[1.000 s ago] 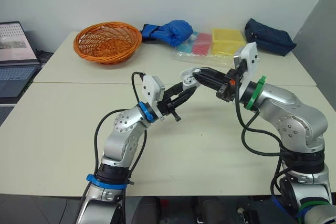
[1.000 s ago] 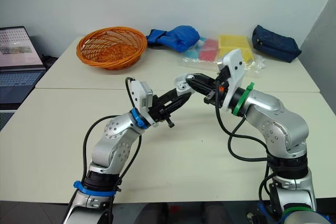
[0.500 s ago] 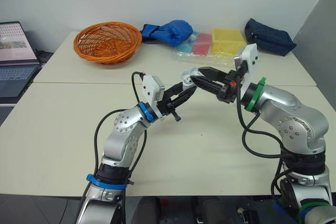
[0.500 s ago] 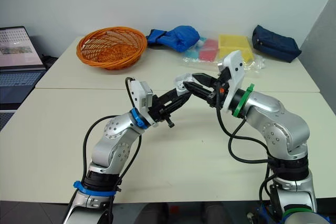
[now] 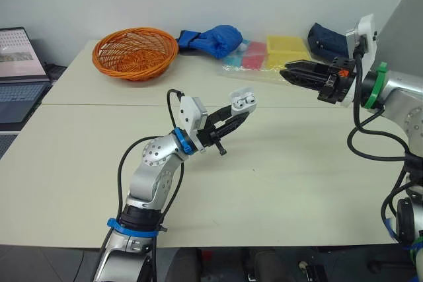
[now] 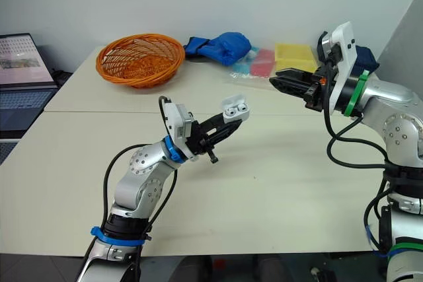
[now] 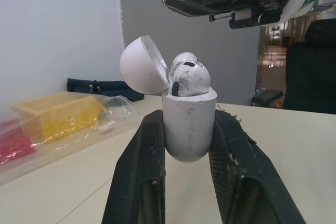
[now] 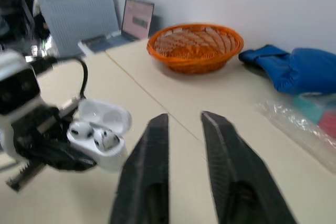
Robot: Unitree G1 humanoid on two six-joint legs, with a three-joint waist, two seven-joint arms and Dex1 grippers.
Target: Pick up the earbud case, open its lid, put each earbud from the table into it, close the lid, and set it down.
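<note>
The white earbud case (image 5: 242, 100) is held up over the middle of the table (image 5: 297, 183), with my left gripper (image 5: 239, 111) shut on its lower half. Its lid is tipped back open. Two white earbuds (image 7: 188, 74) sit side by side in the case. My right gripper (image 5: 285, 69) hangs in the air well to the right of the case, pointing back toward it. Its fingers (image 8: 152, 150) stand a little apart with nothing between them. From the right wrist, the open case (image 8: 100, 140) lies ahead of the fingertips and apart from them.
An orange wicker basket (image 5: 135, 51) stands at the back left. A blue cloth bundle (image 5: 215, 37), a clear bag with a yellow box (image 5: 286, 49) and a dark blue pouch (image 5: 330, 39) line the far edge. A laptop (image 5: 16, 64) sits at far left.
My right gripper has pulled away from the case, moving right and up. The case stays held in the left gripper with its lid open and both earbuds inside.
</note>
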